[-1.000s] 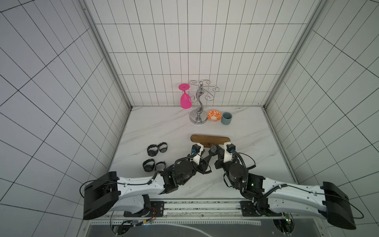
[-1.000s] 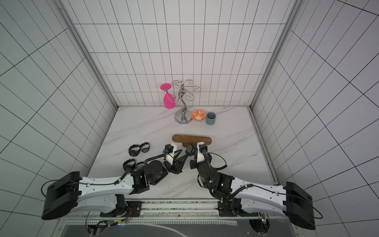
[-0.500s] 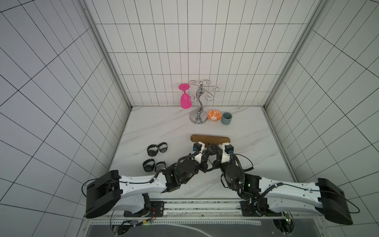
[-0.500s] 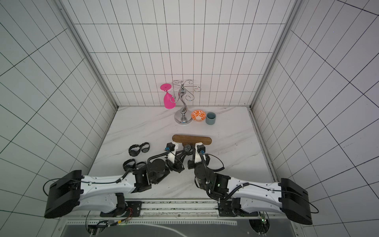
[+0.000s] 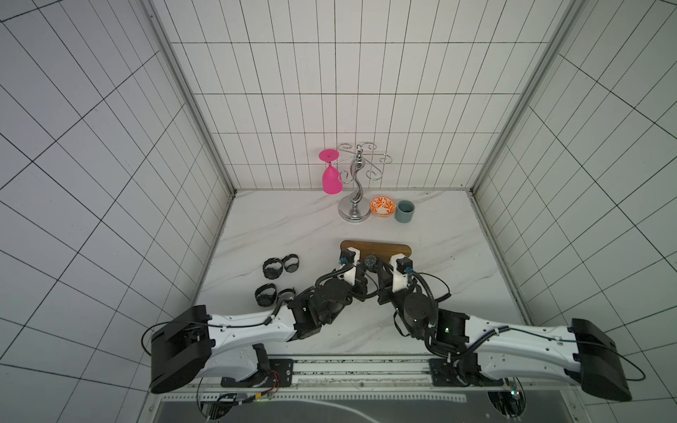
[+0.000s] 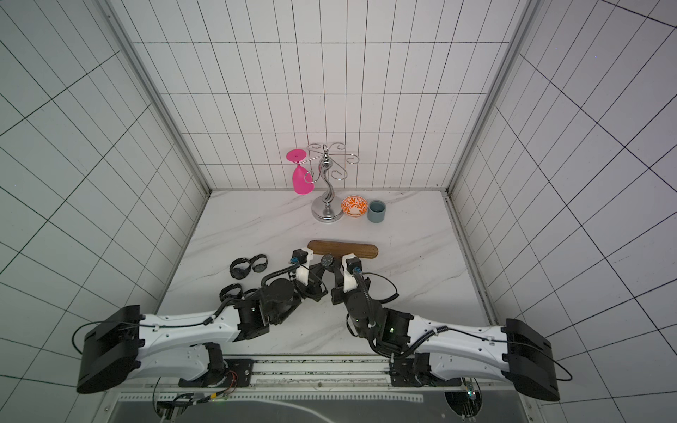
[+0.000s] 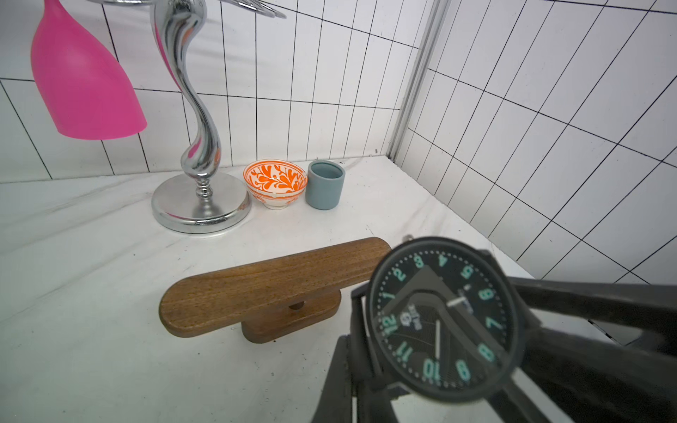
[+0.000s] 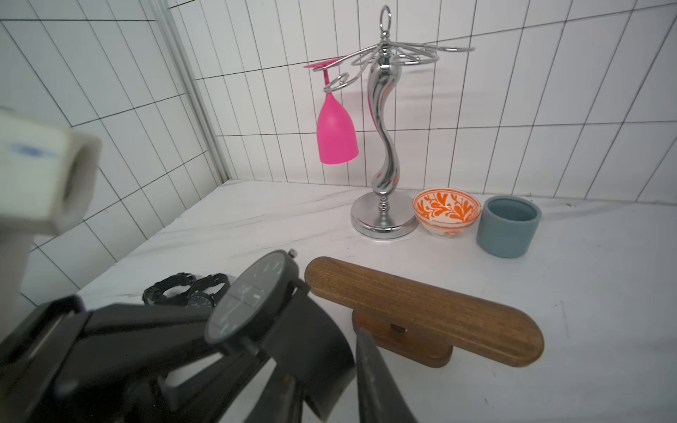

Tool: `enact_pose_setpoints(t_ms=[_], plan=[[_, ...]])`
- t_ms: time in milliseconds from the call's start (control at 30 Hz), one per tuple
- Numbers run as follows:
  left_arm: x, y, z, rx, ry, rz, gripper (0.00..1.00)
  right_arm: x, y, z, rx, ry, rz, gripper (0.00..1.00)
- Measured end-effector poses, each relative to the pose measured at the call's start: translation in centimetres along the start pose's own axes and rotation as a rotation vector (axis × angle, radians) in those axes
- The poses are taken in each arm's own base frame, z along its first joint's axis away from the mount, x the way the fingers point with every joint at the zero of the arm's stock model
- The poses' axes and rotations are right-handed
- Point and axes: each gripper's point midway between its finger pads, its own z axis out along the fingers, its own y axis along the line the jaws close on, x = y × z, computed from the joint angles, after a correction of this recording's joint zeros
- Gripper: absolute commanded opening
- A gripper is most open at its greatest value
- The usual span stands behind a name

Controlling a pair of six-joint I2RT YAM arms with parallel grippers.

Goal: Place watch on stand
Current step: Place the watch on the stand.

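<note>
A black watch (image 5: 370, 260) with teal numerals hangs in the air between my two grippers, just in front of the stand's middle. The stand (image 5: 381, 248) is a brown wooden bar on a short oval base (image 7: 293, 318). My left gripper (image 7: 353, 381) is shut on the watch (image 7: 445, 322) by its strap beside the dial. My right gripper (image 8: 322, 359) is open, its fingers (image 8: 370, 366) standing either side of the broad strap loop below the dial (image 8: 252, 296). Both top views show the watch (image 6: 327, 260) overlapping the stand (image 6: 351, 248).
Two pairs of other black watches (image 5: 280, 264) (image 5: 271, 293) lie on the marble to the left. At the back stand a chrome curly-armed rack (image 5: 354, 197) with a hanging pink glass (image 5: 331, 179), an orange patterned bowl (image 5: 382, 206) and a grey-blue cup (image 5: 404, 211). Tiled walls enclose three sides.
My left gripper has closed on the watch strap. The right gripper's jaws, shut before, have parted. Both wrists have drawn closer together in front of the stand.
</note>
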Motion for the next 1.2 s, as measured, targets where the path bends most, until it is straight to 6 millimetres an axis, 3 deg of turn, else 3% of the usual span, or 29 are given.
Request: enact_pose_setpoints(t_ms=[167,433,533,733,967,1200], plan=[[-1.3,0.5,-0.5,0.037,-0.006,0.074,0.00,-3.1,1.1,-2.0,-0.162,-0.054,0.032,0.57],[2.3,-1.1,-0.8,0.161,0.165,0.248,0.00,-2.7,1.8,-4.2,-0.306,-0.046,-0.042,0.62],[3.1,-1.6,-0.9,0.199,0.213,0.278,0.00,-1.5,2.3,-4.0,-0.327,-0.008,-0.085,0.64],[3.6,-2.3,-1.1,0.242,0.254,0.310,0.00,3.5,2.4,-2.8,-0.316,0.152,-0.197,0.69],[4.1,-2.5,-1.6,0.269,0.278,0.328,0.00,4.8,2.4,-2.7,-0.317,0.195,-0.223,0.68],[4.3,-2.6,-1.7,0.281,0.287,0.338,0.00,5.0,2.2,-2.7,-0.309,0.200,-0.226,0.50]])
